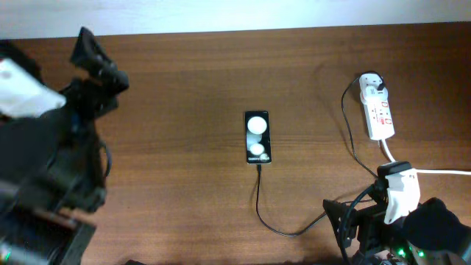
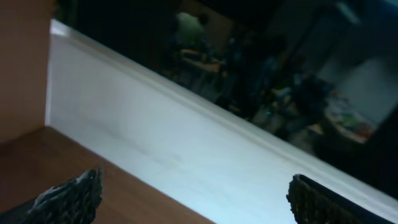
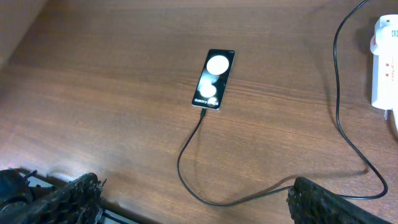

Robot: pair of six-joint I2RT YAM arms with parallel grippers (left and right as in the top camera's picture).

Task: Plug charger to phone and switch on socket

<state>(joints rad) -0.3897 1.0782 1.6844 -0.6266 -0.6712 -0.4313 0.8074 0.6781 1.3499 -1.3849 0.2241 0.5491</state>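
The black phone [image 1: 257, 137] lies flat mid-table, also in the right wrist view [image 3: 214, 79]. The thin black charger cable [image 1: 274, 225] meets the phone's near end, loops right and runs up to a white adapter [image 1: 372, 82] seated in the white socket strip [image 1: 380, 116]. The cable [image 3: 186, 180] and the strip's edge [image 3: 387, 62] show in the right wrist view. My right gripper [image 3: 196, 202] is open and empty above the cable loop, near the front edge [image 1: 340, 224]. My left gripper [image 2: 196, 205] is open and empty, raised at the far left [image 1: 99, 62].
A thick white cord [image 1: 441, 173] leaves the strip's near end and runs off to the right. A white wall strip [image 2: 186, 149] borders the table's back edge. The left arm's dark bulk [image 1: 51, 169] covers the table's left side.
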